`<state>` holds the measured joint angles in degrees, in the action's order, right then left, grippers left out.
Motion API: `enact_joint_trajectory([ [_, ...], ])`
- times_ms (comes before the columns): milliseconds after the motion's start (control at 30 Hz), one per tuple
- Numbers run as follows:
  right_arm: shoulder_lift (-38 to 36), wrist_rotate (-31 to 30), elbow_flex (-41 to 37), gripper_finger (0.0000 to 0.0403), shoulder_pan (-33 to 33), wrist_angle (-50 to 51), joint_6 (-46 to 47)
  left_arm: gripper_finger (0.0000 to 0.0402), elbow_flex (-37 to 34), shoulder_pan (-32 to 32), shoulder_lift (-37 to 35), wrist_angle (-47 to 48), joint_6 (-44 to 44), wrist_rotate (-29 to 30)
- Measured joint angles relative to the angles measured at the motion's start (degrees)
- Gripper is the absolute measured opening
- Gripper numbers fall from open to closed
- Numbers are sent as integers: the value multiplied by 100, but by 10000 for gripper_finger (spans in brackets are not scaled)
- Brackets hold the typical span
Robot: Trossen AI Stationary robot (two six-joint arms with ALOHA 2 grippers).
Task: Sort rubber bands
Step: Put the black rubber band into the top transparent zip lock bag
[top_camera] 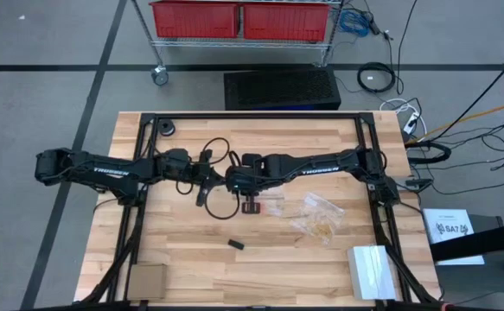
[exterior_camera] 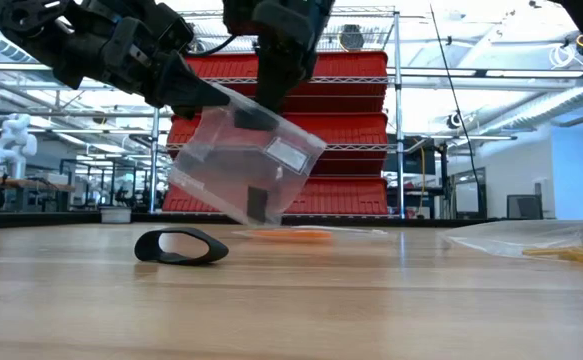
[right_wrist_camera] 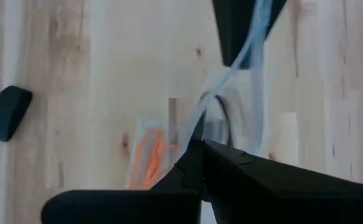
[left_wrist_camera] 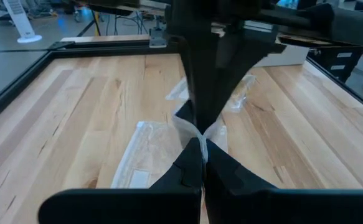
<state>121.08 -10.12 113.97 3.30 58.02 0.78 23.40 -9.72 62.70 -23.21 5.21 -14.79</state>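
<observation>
A clear plastic bag with a white label hangs tilted above the table's middle, dark bands in its low corner. My left gripper and right gripper meet there, both shut on the bag. Under them a flat clear bag of orange-red bands lies on the wood, seen also in the right wrist view as orange-red bands. A crumpled clear bag with pale tan bands lies to the right. A black loop stands on its edge on the table nearer the front. My left gripper pinches the clear bag's upper edge between its two fingers, slanting down from the table's left. The bag is lifted clear and hangs tilted below. My right gripper pinches the same bag's thin edge between its fingers, coming from above, right beside the left fingers. The film runs taut between the two holds.
A white box sits at the near right corner and a brown card square at the near left. Black cable loops and a small round black part lie toward the far edge. The black frame borders the table.
</observation>
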Motion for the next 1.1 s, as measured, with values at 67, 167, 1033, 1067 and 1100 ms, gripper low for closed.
enact_joint_trajectory([
  [67,-7,-32,0,0,-2,-191,-45,2,0,0,0,-40,0,0],
  [167,-38,-18,0,0,-7,-461,-94,2,0,0,0,-45,-2,0],
  [1033,-950,-694,9,116,353,224,608,2,0,2,0,0,6,11],
  [1067,-984,-767,9,120,392,441,736,2,0,2,0,1,7,11],
  [1100,-997,-825,9,123,429,622,871,2,0,2,0,1,7,11],
])
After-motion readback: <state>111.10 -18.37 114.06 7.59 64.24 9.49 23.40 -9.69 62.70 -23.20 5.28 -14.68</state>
